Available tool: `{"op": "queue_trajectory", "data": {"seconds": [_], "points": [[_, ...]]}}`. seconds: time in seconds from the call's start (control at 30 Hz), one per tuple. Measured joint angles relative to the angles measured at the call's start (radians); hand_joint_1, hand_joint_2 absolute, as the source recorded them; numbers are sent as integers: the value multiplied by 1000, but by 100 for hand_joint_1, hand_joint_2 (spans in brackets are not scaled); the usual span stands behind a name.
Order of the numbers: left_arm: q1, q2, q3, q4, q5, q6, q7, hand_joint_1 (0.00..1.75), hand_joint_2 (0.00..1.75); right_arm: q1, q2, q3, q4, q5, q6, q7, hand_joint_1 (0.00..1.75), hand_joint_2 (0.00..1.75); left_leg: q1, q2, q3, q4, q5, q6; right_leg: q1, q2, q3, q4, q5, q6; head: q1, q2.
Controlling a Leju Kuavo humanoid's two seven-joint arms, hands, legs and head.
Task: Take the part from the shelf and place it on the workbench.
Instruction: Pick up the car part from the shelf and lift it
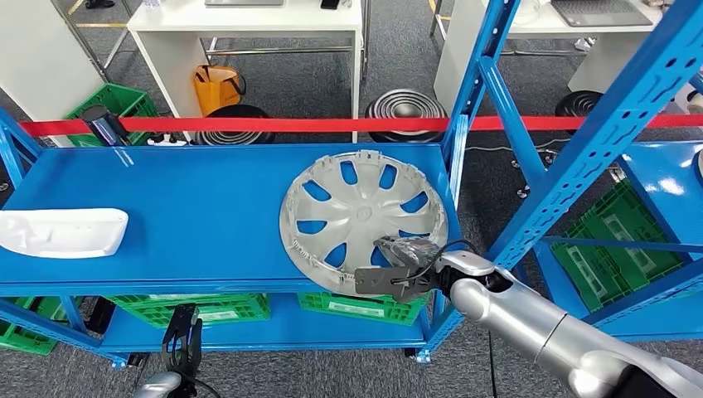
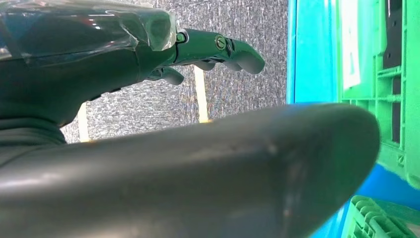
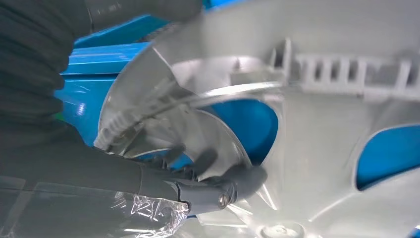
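The wheel cover (image 1: 362, 218) lies at the shelf's (image 1: 207, 215) right end, a moulded part (image 1: 62, 232) at its left end.

No text, label or number is legible on anything here.

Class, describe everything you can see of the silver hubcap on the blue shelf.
The silver hubcap is a round, plastic-looking wheel cover with curved spokes and blue shelf showing through its openings. It lies at the right end of the blue shelf, ribbed inner side with clips up. The right hand grips its near rim, fingers over its inner face.
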Motion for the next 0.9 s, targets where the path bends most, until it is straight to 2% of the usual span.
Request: {"op": "queue_trajectory", "data": {"seconds": [0.07, 0.1, 0.13, 0.17, 0.23, 0.27, 0.3, 0.37, 0.4, 0.47, 0.5, 0.57, 0.6, 0.63, 0.67, 0.7, 0.73, 0.77, 0.8, 0.83, 0.9], "points": [[0, 0, 1, 0, 1, -4, 2, 0, 0, 1, 1, 0, 6, 6, -3, -2, 174, 175, -5, 3, -4, -1, 4, 5, 0, 0, -66, 140, -57, -7, 0, 0], [1, 0, 1, 0, 2, -5, 2, 0, 0, 2, 1, 0, 8, 10, -4, -5, 175, 175, -6, 4, -6, -1, 4, 6, 0, 0, -90, 195, -74, -6, 0, 0], [2, 0, 2, 0, 3, -6, 3, 0, 0, 1, 2, 0, 11, 13, -5, -7, 175, 175, -7, 4, -6, 0, 4, 6, -1, 0, -96, 212, -75, -1, 0, 0], [2, 0, 3, 0, 4, -6, 3, 0, 0, 0, 2, 0, 12, 16, -6, -10, 175, 175, -8, 4, -6, 1, 4, 6, -1, -1, -81, 187, -63, 6, 0, 0], [2, 0, 6, 0, 5, -7, 4, 0, 0, -2, 4, 0, 14, 18, -7, -15, 175, 175, -8, 3, -7, 7, 3, 3, -2, -2, -3, 44, -16, 16, 1, 0], [2, 0, 7, 0, 5, -7, 3, 0, 0, -3, 5, 0, 15, 18, -8, -17, 175, 175, -10, 2, -8, 12, 0, -1, -1, -3, 34, -22, 2, 15, 0, 0], [2, 0, 7, 0, 5, -7, 3, 0, 0, -4, 7, 0, 15, 19, -9, -18, 175, 175, -12, 1, -10, 16, -2, -6, 0, -4, 58, -64, 12, 10, 0, 0], [2, -1, 7, 0, 5, -7, 3, 0, 0, -4, 10, 0, 15, 19, -10, -19, 175, 175, -13, -1, -13, 18, -1, -18, 5, -5, 67, -80, 19, -3, -1, 0], [3, 0, 7, 0, 5, -7, 3, 0, 0, -4, 12, 1, 16, 19, -9, -19, 175, 175, -11, -2, -14, 18, -1, -23, 2, -5, 66, -81, 22, -9, -1, 0], [3, 0, 8, 0, 5, -7, 3, 0, 0, -5, 16, 2, 16, 19, -9, -19, 175, 175, -7, -3, -29, 46, -22, -34, -4, -6, 67, -85, 27, -19, -2, 0], [3, 1, 8, 0, 5, -7, 3, 0, 0, -5, 18, 2, 16, 19, -9, -19, 175, 175, -5, -4, -49, 87, -48, -40, -8, -6, 68, -86, 29, -23, -3, 0], [5, 2, 8, 0, 5, -7, 3, 0, 0, -4, 19, 2, 18, 18, -9, -18, 175, 175, -2, -4, -111, 220, -112, -51, -8, -7, 66, -86, 29, -26, -4, 0], [7, 3, 8, 0, 5, -7, 3, 0, 0, -3, 20, 3, 20, 18, -9, -18, 175, 175, -1, -4, -139, 279, -131, -54, -7, -7, 66, -86, 29, -26, -3, 0], [9, 3, 8, 0, 5, -7, 3, 0, 0, -2, 20, 3, 21, 18, -9, -17, 175, 175, 1, -4, -153, 308, -132, -55, -7, -7, 66, -85, 29, -26, -4, 0], [11, 3, 8, 0, 5, -7, 3, 0, 0, -2, 20, 3, 22, 18, -9, -17, 175, 175, 2, -4, -149, 297, -115, -55, -7, -6, 67, -85, 29, -25, -3, 0], [12, 4, 8, 0, 5, -7, 3, 0, 0, -2, 21, 3, 23, 18, -9, -17, 175, 175, 4, -4, -125, 244, -80, -54, -8, -4, 68, -85, 29, -25, -4, 0], [13, 4, 8, 0, 5, -8, 3, 0, 0, -2, 21, 3, 23, 18, -9, -17, 175, 175, 5, -4, -90, 169, -44, -51, -8, -3, 69, -85, 28, -25, -4, 0], [12, 5, 8, 0, 4, -8, 3, 0, 0, -2, 21, 2, 23, 18, -10, -18, 175, 175, 4, -4, -56, 99, -19, -48, -5, -1, 68, -85, 28, -22, -3, 0], [12, 6, 8, 0, 4, -9, 3, 0, 0, -2, 20, 2, 23, 19, -11, -18, 175, 175, 2, -4, -31, 49, -5, -44, -2, 1, 66, -85, 29, -19, -3, 0], [12, 6, 8, 0, 3, -10, 3, 0, 0, -2, 20, 1, 24, 19, -12, -19, 175, 175, -1, -5, -20, 26, -4, -40, 0, 2, 63, -85, 30, -13, -3, 0], [11, 6, 7, 0, 2, -11, 4, 0, 0, -1, 17, -2, 24, 19, -15, -19, 175, 175, -5, -5, -17, 20, -5, -28, 0, 4, 60, -89, 34, -1, -3, 0]]}}
